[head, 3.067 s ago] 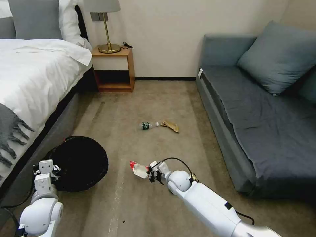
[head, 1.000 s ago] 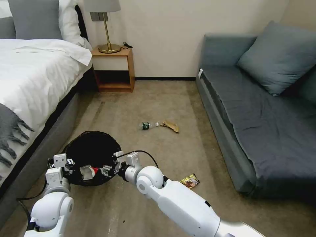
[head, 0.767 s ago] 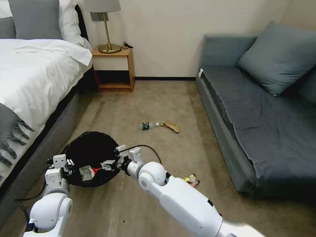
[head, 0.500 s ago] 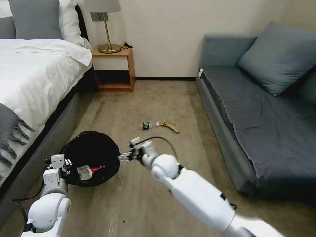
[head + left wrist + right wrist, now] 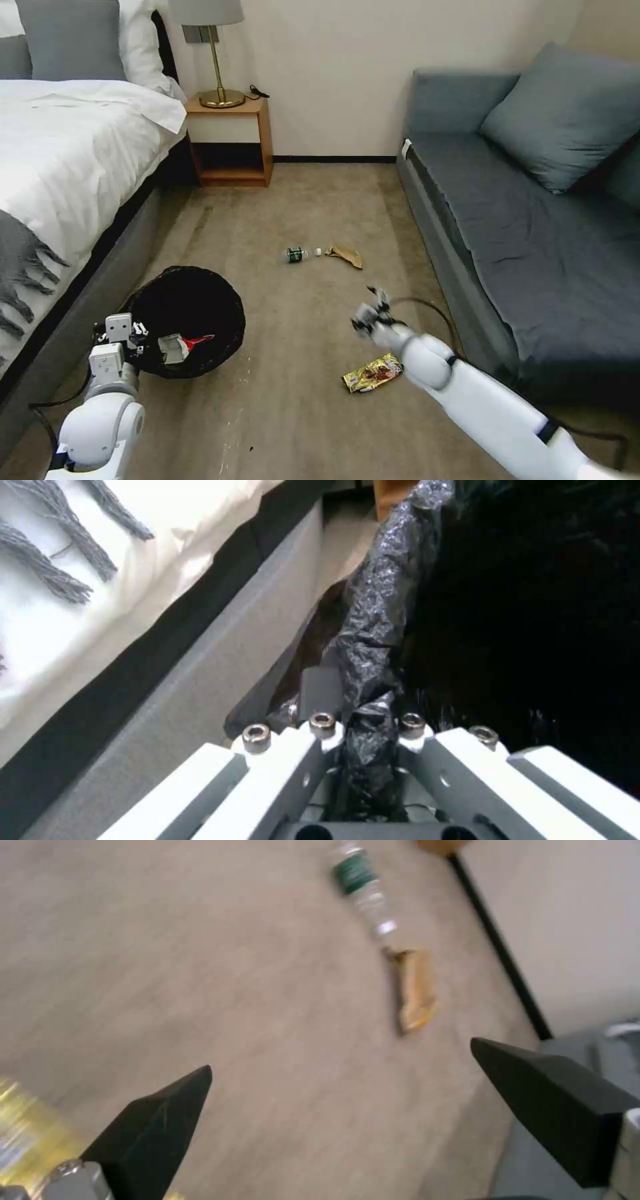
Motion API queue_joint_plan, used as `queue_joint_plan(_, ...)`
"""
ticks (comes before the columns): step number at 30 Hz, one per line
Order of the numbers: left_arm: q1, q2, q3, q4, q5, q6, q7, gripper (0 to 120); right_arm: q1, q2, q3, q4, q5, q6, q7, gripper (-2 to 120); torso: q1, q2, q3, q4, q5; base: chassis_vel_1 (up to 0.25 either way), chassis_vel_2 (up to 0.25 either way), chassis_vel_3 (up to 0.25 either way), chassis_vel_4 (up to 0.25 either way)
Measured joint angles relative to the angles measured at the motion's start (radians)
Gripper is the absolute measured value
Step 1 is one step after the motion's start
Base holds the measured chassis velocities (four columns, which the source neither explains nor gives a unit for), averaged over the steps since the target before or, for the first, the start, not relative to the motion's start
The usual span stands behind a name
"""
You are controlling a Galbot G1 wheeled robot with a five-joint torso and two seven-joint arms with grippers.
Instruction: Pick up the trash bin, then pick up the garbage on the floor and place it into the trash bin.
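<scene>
Trash bin [image 5: 190,300] hung above the carpet beside the bed [image 5: 60,167], its black liner rim pinched tight in the left pincer [image 5: 363,725], with a red-and-white wrapper [image 5: 179,345] lying inside. Right pincer [image 5: 369,313] hovered empty with fingers [image 5: 157,1120] spread wide, just above the yellow-brown snack packet [image 5: 372,373]. Farther off lay a green-labelled bottle [image 5: 298,253] and, almost touching its cap, a tan paper scrap [image 5: 345,255]
</scene>
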Motion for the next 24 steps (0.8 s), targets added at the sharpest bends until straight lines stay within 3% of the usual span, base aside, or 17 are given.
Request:
queue_joint_plan(5,0.005,-0.008,0.005,0.005,0.014,-0.006,0.001,0,-0.092,-0.037,0.020,0.024,-0.052,0.034,-0.025,100,0.000,0.000,0.000,0.0002,-0.0005,0.000,0.000,0.000,0.000)
queue_joint_plan(12,0.011,-0.015,0.009,-0.003,0.022,-0.007,0.002,0,-0.118,-0.054,0.016,0.034,-0.069,0.044,-0.064,100,0.000,0.000,0.000,0.0003,-0.0006,0.000,0.000,0.000,0.000)
queue_joint_plan(24,0.048,-0.016,-0.005,-0.044,0.031,-0.015,0.015,0,-0.080,-0.028,0.014,-0.118,-0.130,0.124,-0.142,100,0.000,0.000,0.000,0.0003,-0.0006,0.000,0.000,0.000,0.000)
